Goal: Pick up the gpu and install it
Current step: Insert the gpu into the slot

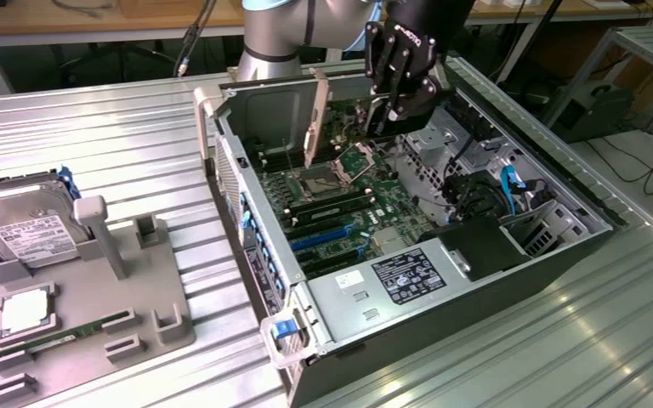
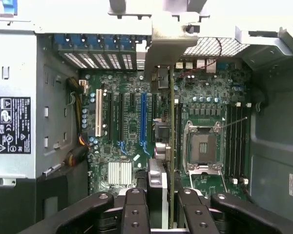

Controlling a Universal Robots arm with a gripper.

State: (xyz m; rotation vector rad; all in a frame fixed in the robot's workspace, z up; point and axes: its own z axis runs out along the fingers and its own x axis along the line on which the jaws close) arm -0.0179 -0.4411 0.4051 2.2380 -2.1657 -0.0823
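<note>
Inside open computer case (image 1: 440,357), gpu (image 2: 158,175) being held upright on edge by gripper (image 2: 163,209), claw partly closed on card, over motherboard (image 2: 127,117) beside CPU socket (image 2: 202,146). Pickup done; seating in slot judged remaining.

Even overhead light gives the ribbed metal table (image 1: 111,144) a pale sheen in the exterior view, while the inside of the open computer case (image 1: 247,238) lies in soft shadow. In the wrist view the case rim and the bracket of the gpu (image 2: 171,146) burn out to white glare. The motherboard (image 2: 127,122) is evenly lit, and the black gripper (image 2: 165,210) shows small highlights on its screws.
</note>
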